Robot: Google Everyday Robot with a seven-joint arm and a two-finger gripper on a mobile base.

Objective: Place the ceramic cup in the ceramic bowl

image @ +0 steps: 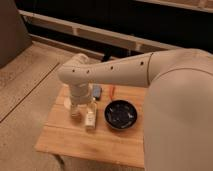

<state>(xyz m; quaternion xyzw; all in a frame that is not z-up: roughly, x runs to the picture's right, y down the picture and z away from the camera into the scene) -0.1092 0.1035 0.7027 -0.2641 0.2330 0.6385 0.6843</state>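
Note:
The glossy black ceramic bowl (121, 114) sits on the wooden table (100, 142), right of centre. My white arm reaches in from the right and bends down over the table's left part. The gripper (75, 106) hangs at the arm's end, well above the table, left of the bowl. A small cream-white cup (75, 114) shows just under the gripper, partly hidden by it. I cannot tell whether the gripper touches it. The cup is a hand's width left of the bowl.
A slim white bottle with a yellowish label (90, 118) stands between the cup and the bowl. A small blue object (97, 91) and a thin orange-red object (111, 91) lie at the back of the table. Speckled floor surrounds the table.

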